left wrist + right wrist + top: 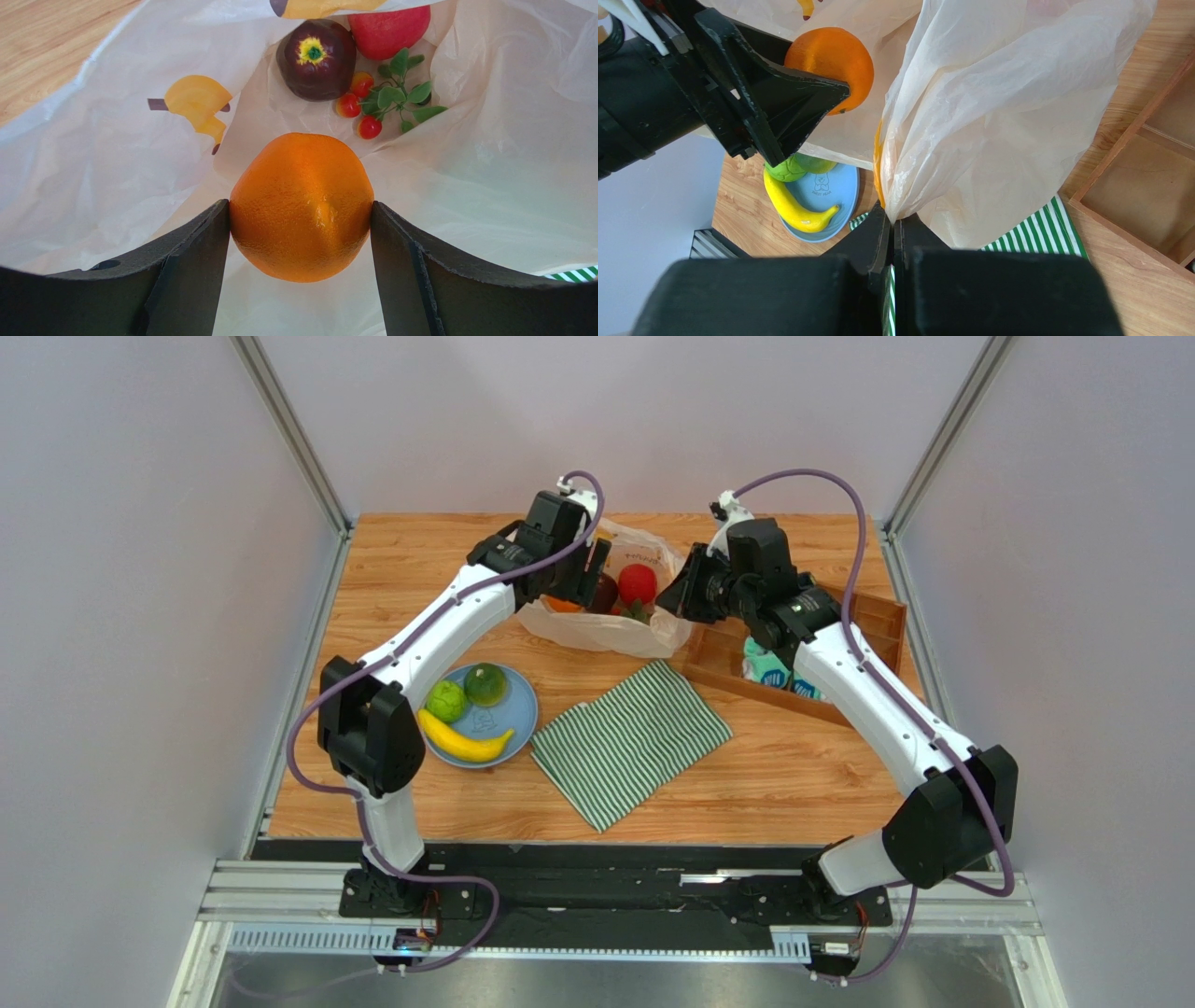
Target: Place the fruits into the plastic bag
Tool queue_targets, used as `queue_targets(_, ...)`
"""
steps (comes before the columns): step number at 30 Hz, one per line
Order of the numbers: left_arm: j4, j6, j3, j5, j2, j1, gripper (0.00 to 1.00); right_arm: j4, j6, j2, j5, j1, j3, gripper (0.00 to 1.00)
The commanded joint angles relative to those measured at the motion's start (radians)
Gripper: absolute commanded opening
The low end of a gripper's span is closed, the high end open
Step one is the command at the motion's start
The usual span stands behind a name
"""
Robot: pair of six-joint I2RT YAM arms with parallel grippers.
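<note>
My left gripper (pixel 300 210) is clamped on an orange (pixel 302 206). One black finger presses each side of the fruit at its widest part, and most of the orange shows beyond the fingertips. The orange hangs in the open mouth of the plastic bag (pixel 491 175), with the whitish film spread behind and around it.

Deeper in the bag lie a dark purple-brown fruit (pixel 316 59), a red apple (pixel 389 28) touching it, and small red berries (pixel 361 105) on a leafy sprig just beside both.

My right gripper (pixel 892 231) has its fingers pressed together on a gathered fold of the bag's edge, holding that side up.

A banana (pixel 467 742), a small green cabbage and a dark green round fruit rest on a blue plate (pixel 526 714), well apart from the bag. A green-striped cloth (pixel 631 739) lies beside the plate.

The bag carries a yellow banana print (pixel 196 105) and a line of small lettering. A small mark at the plate's centre is a cartoon bear.
</note>
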Motion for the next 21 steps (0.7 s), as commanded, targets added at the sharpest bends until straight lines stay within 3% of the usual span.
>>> queue_targets(1, 0.002, 0.006, 0.010, 0.020, 0.011, 0.005, 0.75, 0.017, -0.008, -0.023, -0.002, 0.006, -0.005, 0.00)
queue_targets(8, 0.004, 0.003, 0.007, 0.029, 0.010, 0.004, 0.90, 0.018, -0.006, -0.022, -0.003, 0.009, -0.005, 0.00)
queue_targets(21, 0.022, 0.000, 0.001, 0.072, -0.010, 0.004, 0.91, 0.020, -0.006, -0.019, -0.002, 0.005, -0.008, 0.00)
